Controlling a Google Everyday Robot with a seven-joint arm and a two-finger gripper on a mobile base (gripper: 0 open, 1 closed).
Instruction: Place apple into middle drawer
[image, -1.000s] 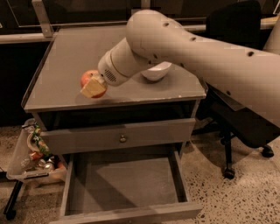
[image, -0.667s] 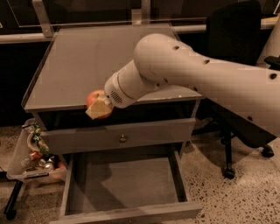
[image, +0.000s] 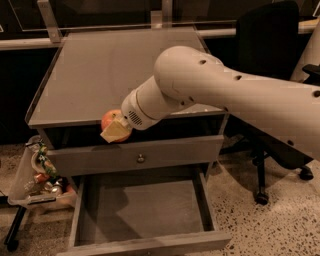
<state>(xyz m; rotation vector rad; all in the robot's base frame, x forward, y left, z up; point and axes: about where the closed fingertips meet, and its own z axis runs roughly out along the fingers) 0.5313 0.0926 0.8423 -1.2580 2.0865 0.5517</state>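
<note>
The red-orange apple (image: 109, 121) is held in my gripper (image: 116, 131), which is shut on it with a pale finger (image: 117, 131) across its front. The apple hangs just in front of the cabinet's top edge, above the closed drawer front with the small round knob (image: 141, 158). The middle drawer (image: 145, 207) is pulled open below, a wide shallow grey box with a bare floor. The apple is well clear of the drawer's floor. My thick white arm (image: 225, 95) reaches in from the right and hides the front right of the cabinet top.
The grey cabinet top (image: 110, 70) lies behind the apple. A clear bin with packets and cans (image: 37, 175) stands on the floor at the left. A black office chair (image: 270, 55) with wheeled legs stands at the right. The floor is speckled.
My gripper has carried the apple off the cabinet top, forward and down to the front edge.
</note>
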